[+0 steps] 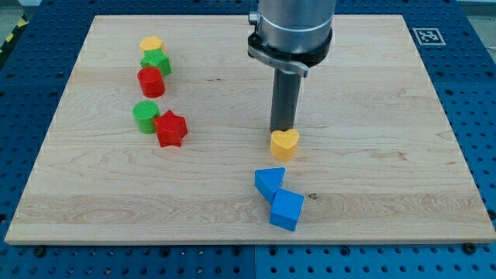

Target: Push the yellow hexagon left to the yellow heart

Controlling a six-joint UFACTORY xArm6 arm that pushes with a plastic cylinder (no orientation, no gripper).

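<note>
The yellow hexagon (152,45) sits at the view's upper left of the board, touching a green block (157,63) just below it. The yellow heart (284,143) lies near the board's middle, toward the view's bottom. My tip (282,129) stands right at the heart's upper edge, touching or almost touching it. The tip is far to the right of the hexagon and lower in the view.
A red cylinder (151,81) lies below the green block. A green cylinder (145,116) and a red star (170,128) sit together lower down. Two blue blocks (270,183) (287,209) lie below the heart. The wooden board (372,163) rests on a blue pegboard.
</note>
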